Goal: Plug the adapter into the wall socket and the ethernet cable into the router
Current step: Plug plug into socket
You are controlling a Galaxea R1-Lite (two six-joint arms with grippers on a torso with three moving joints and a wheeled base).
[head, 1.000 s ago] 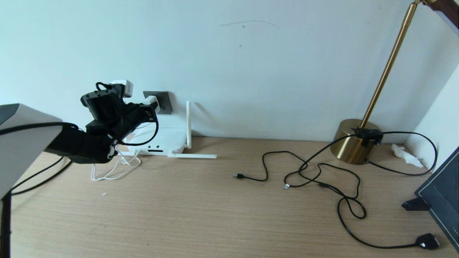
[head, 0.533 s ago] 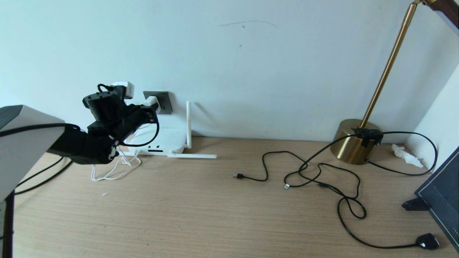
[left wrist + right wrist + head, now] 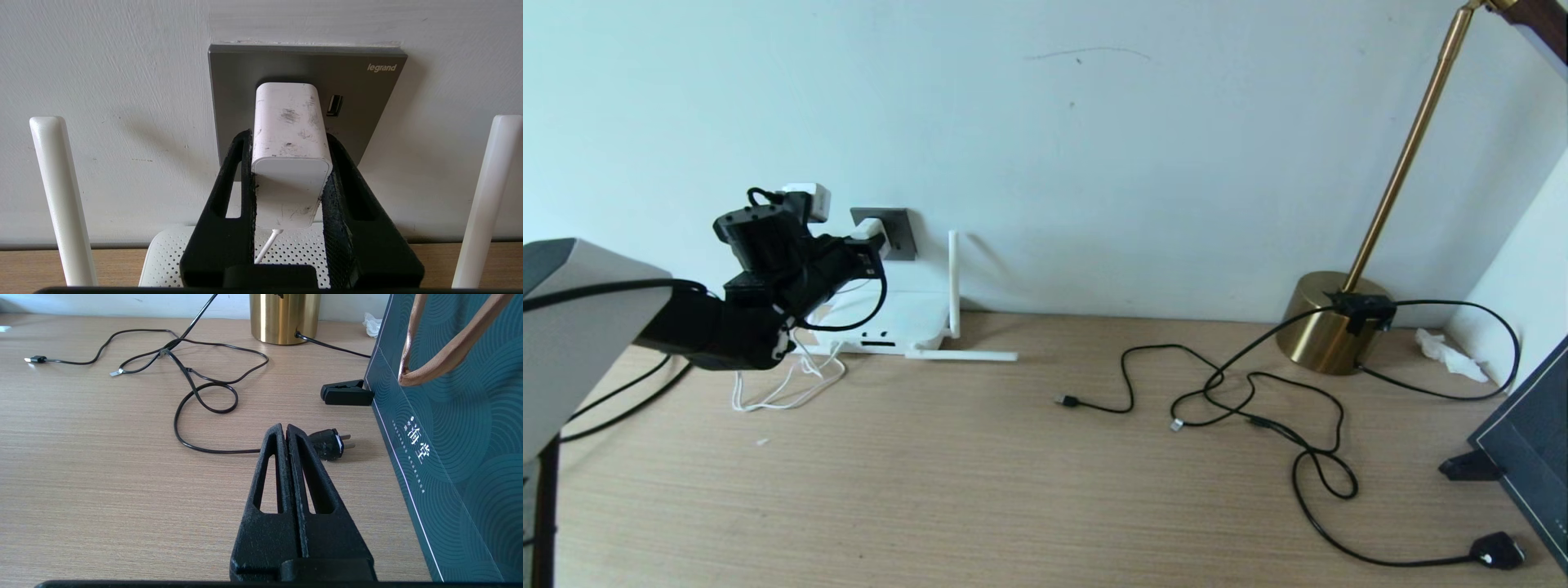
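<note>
Left pincer [image 3: 291,171] clamped on both flanks of the adapter [image 3: 291,122], nose against the socket [image 3: 229,81] at upper centre of the wrist picture, left of middle in the head picture. Likely light, rigid, smooth-shelled; best held by the flat sides. Thin cord [image 3: 265,247] dangling over the router [image 3: 163,261] below. Right pincer [image 3: 288,435] closed and empty over the worktop [image 3: 102,469].

A wooden table [image 3: 980,490] carries the router [image 3: 894,322] against the wall, a loose white cord [image 3: 784,388], tangled black cables [image 3: 1258,408], a brass lamp base [image 3: 1327,322] (a crumpled tissue [image 3: 1445,353] beside it), a black plug [image 3: 327,444] and a dark gift bag [image 3: 449,437].
</note>
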